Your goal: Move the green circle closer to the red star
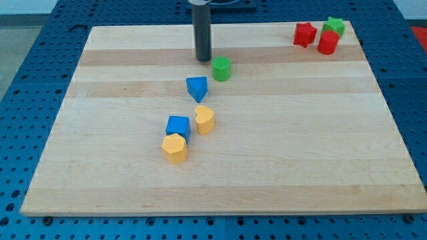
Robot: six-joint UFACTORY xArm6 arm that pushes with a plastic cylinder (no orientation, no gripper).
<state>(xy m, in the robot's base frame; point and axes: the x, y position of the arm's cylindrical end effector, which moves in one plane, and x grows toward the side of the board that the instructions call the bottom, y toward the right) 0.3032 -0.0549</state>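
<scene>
The green circle [221,68] is a short green cylinder standing on the wooden board, above the middle of the view. My tip [203,60] is just to its left and slightly above it, close but with a small gap. The red star [305,34] lies far off at the view's top right, well to the right of the green circle.
A green star-like block [333,27] and a red cylinder [328,43] sit beside the red star. A blue triangle-like block [197,88], a yellow heart [204,119], a blue cube [178,126] and a yellow hexagon-like block [175,148] trail down-left from the green circle. The board [300,160] rests on a blue table.
</scene>
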